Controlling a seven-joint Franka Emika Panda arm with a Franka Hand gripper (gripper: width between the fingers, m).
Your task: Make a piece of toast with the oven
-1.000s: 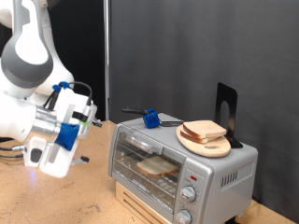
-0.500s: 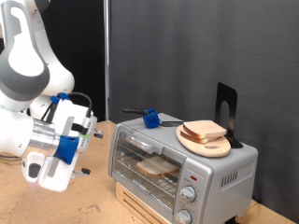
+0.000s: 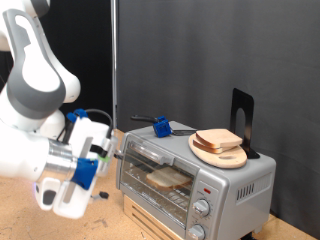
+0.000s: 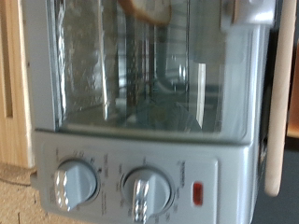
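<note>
The silver oven (image 3: 215, 185) stands at the exterior view's right on a wooden base, its glass door shut. The piece of toast (image 3: 168, 178) lies on the wire rack inside. My gripper (image 3: 114, 156) hangs just to the left of the oven's front and points at the door. Its fingers are too blurred to read. The wrist view shows the oven (image 4: 140, 149) close up: glass door, two round knobs (image 4: 75, 183), a red light (image 4: 197, 194), and an edge of the toast (image 4: 149, 9) behind the glass. No fingers show there.
A round wooden board (image 3: 224, 158) with other bread slices (image 3: 218, 140) lies on the oven's top. A blue-handled tool (image 3: 160, 126) and a black stand (image 3: 241, 115) are also up there. The wooden table (image 3: 60, 225) stretches below my arm.
My arm has swung down and to the exterior view's right, bringing the gripper close to the oven's door. The oven, toast and board have not moved.
</note>
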